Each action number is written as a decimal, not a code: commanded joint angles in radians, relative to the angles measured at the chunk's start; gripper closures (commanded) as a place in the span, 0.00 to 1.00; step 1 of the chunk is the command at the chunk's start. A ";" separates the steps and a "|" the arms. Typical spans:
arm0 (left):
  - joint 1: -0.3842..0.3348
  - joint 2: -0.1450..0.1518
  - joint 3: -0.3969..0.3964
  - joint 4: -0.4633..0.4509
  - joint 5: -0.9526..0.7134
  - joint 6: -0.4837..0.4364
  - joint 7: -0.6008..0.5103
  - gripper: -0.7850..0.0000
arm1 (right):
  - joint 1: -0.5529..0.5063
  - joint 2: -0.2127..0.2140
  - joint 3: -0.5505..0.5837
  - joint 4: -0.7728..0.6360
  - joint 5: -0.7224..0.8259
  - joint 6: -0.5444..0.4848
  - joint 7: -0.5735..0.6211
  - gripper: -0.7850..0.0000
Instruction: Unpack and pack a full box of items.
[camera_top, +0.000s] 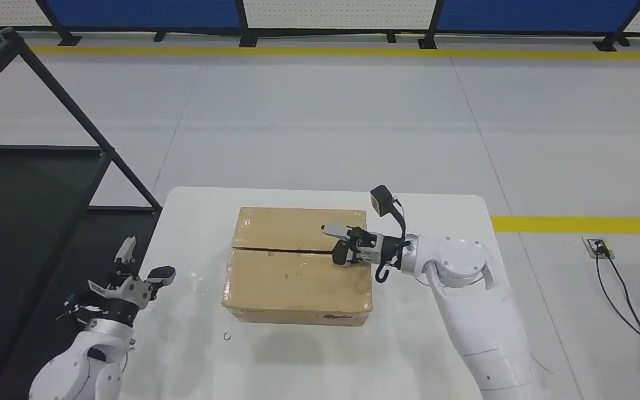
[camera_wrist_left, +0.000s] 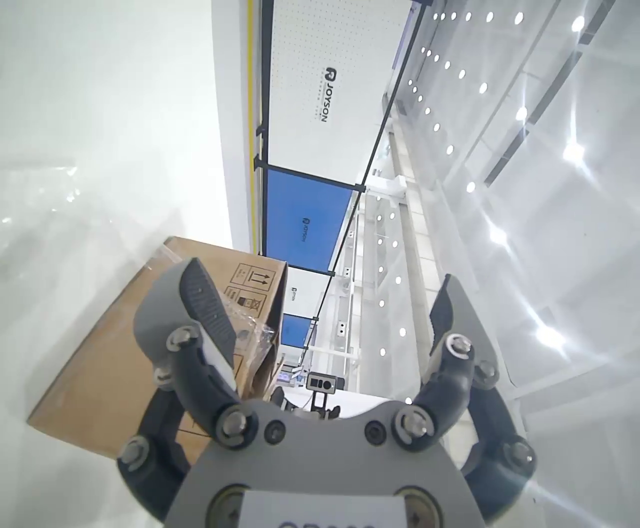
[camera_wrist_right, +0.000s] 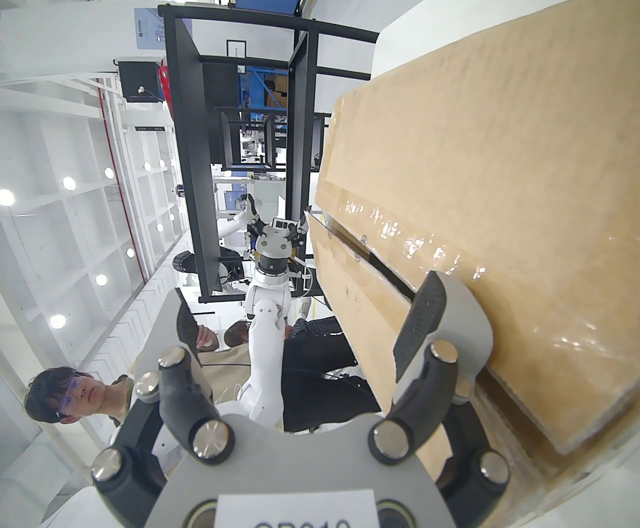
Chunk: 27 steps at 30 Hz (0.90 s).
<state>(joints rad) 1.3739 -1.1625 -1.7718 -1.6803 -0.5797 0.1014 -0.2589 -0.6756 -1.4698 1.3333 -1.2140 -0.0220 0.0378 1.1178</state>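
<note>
A brown cardboard box (camera_top: 300, 270) lies in the middle of the white table (camera_top: 440, 215), its two top flaps meeting at a seam with torn clear tape. My right gripper (camera_top: 338, 244) is open over the right end of that seam. In the right wrist view, one fingertip (camera_wrist_right: 425, 320) rests at the gap between the flaps of the box (camera_wrist_right: 475, 190), and the right gripper (camera_wrist_right: 305, 325) holds nothing. My left gripper (camera_top: 143, 266) is open and empty near the table's left edge, well clear of the box. The left wrist view shows the left gripper (camera_wrist_left: 325, 310) open, with the box (camera_wrist_left: 115, 350) beyond one finger.
A black metal rack (camera_top: 60, 190) stands close to the table's left side. A yellow line (camera_top: 560, 224) crosses the floor and a cable (camera_top: 612, 280) lies there, both to the right. White table surface runs all round the box.
</note>
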 joint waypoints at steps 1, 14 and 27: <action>-0.025 0.000 0.047 0.033 0.067 0.014 0.003 0.00 | -0.016 0.000 -0.005 -0.019 0.005 -0.006 -0.023 0.00; -0.191 -0.025 0.252 0.213 0.117 0.013 0.024 0.00 | -0.039 0.019 -0.030 -0.056 0.013 0.017 -0.035 0.00; -0.333 -0.060 0.323 0.337 0.026 -0.074 0.143 0.00 | -0.027 0.032 -0.064 -0.053 0.028 0.019 -0.032 0.00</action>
<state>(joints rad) 1.0430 -1.2206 -1.4436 -1.3439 -0.5427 0.0406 -0.1280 -0.7034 -1.4387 1.2713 -1.2675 0.0049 0.0574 1.0855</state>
